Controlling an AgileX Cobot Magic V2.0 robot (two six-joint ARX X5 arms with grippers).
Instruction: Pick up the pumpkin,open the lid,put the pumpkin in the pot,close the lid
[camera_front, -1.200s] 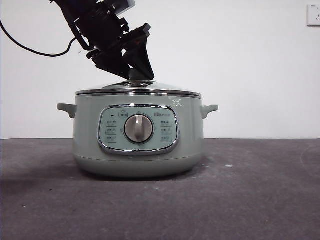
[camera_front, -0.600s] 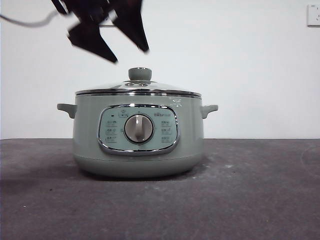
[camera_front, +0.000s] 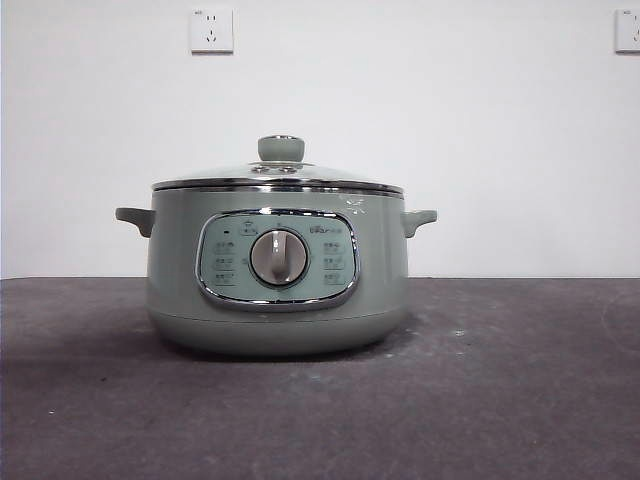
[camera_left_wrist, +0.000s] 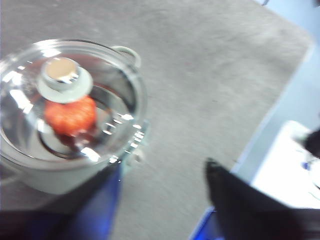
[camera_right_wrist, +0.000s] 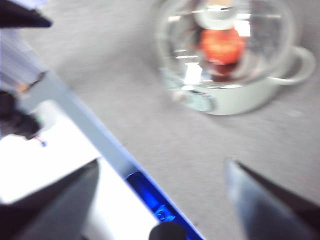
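The sage-green pot (camera_front: 277, 268) stands mid-table with its glass lid (camera_front: 278, 174) seated on the rim and the round knob (camera_front: 281, 148) on top. Through the glass, the orange pumpkin (camera_left_wrist: 70, 114) (camera_right_wrist: 221, 44) lies inside the pot. No arm shows in the front view. My left gripper (camera_left_wrist: 162, 182) hovers open, high above the table and off to one side of the pot (camera_left_wrist: 60, 175), holding nothing. My right gripper (camera_right_wrist: 162, 182) is open too, raised well away from the pot (camera_right_wrist: 240, 95), over the table's edge.
Grey felt covers the table (camera_front: 500, 380). A white wall with two sockets (camera_front: 211, 30) stands behind. A blue-edged white surface (camera_right_wrist: 75, 165) lies beyond the table's edge in both wrist views.
The gripper that was at the lid's knob let go, rose up and left, and is now out of the front view. The lid stays shut on the pot.
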